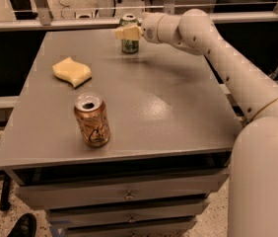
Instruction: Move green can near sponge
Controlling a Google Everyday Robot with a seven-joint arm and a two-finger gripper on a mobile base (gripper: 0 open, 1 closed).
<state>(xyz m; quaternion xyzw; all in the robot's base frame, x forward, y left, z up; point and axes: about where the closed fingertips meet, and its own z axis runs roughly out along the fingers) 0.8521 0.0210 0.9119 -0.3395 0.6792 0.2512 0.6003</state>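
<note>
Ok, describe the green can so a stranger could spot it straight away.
Start at the grey table and go to its far edge. The green can stands there with the gripper at its top. The other can is orange and stands near the front.

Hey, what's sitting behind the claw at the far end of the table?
The green can, upright on the table near its far edge. Its silver top and lower body show. The claw covers its upper body, so any contact there is hidden.
</note>
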